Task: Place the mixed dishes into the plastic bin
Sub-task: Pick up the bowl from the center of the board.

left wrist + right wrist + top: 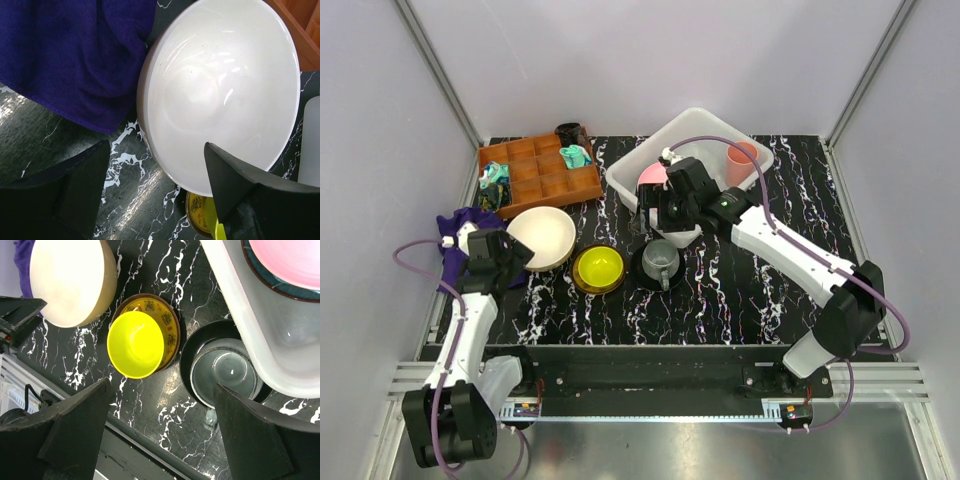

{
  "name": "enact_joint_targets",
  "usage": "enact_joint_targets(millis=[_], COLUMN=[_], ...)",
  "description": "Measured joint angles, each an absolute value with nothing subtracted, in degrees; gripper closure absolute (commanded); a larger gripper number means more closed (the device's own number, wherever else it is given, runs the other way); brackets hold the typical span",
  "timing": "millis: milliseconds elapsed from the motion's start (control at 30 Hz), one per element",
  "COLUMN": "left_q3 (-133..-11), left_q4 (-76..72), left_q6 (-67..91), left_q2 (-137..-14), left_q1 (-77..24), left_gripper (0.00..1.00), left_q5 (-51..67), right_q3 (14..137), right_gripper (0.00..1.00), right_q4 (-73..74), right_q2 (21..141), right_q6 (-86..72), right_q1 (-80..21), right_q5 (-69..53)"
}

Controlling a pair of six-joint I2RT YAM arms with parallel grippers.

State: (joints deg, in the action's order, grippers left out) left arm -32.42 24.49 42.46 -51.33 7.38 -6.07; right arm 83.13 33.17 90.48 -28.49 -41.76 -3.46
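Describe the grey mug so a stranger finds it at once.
Start at the white plastic bin at the back of the marbled table. Before its near edge three dishes stand in a row; the grey mug is rightmost. Unlike the cream bowl and yellow bowl, it has a handle and sits on a black saucer.

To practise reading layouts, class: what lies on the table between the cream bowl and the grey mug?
The small yellow bowl, nested in a brown patterned dish, lies between the cream bowl and grey mug; the top view shows it.
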Motion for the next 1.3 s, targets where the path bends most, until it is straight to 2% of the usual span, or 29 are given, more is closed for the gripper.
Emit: enact_joint_targets(millis=[100,567,733,833,1000,1300], left_q3=[-32.42,-32.42,-32.4,-32.4,-32.4,-32.4], left_q4=[22.63,16.03,15.0,14.9,14.94,14.41], left_q6=[42.89,44.07,44.58,44.66,44.6,44.25], left_q2=[-53.32,-61.28,-62.76,-63.2,-63.29,-64.14], left_q1=[7.4,7.62,7.97,8.23,8.23,9.08], left_gripper=[0.33,0.45,0.6,0.66,0.67,0.84], left_q5=[-6.24,-5.56,-5.26,-5.28,-5.13,-4.99], right_q3=[82.83,81.1,80.68,80.66,80.66,80.58], right_gripper=[0.08,0.08,0.08,0.07,0.07,0.07], right_q4=[32.62,32.32,32.36,32.36,32.36,32.36], right_q2=[89.73,88.42,88.18,88.03,87.99,87.99], right_q6=[-28.32,-27.22,-27.16,-27.0,-26.96,-26.87], right_q1=[-41.76,-41.74,-41.74,-41.74,-41.74,-41.74], right_q5=[-3.01,-0.6,0.19,0.54,0.58,0.58])
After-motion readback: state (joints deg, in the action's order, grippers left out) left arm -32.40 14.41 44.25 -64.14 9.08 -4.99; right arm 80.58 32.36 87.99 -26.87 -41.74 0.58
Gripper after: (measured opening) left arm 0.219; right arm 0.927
